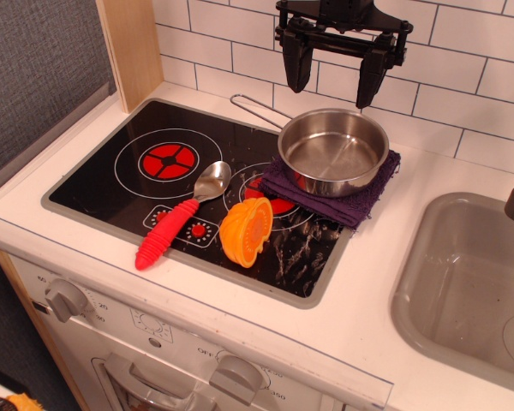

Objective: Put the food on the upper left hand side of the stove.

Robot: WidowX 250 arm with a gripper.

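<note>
Jaws (336,79) wide apart, empty, above pot (334,151); food (246,231) (tilted on edge) on stove (103,184) front right.

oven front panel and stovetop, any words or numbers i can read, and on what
"OFF" on the oven front panel, left of the middle knob.
"350" on that panel, right of the same knob.
"20", faint, right of the left knob.
Other dial marks: too blurred.
Stove: no text.

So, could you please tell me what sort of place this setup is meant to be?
Probably a toy play kitchen: a black cooktop with printed red burners, plastic oven knobs below, a grey sink, and white tile backsplash.
</note>
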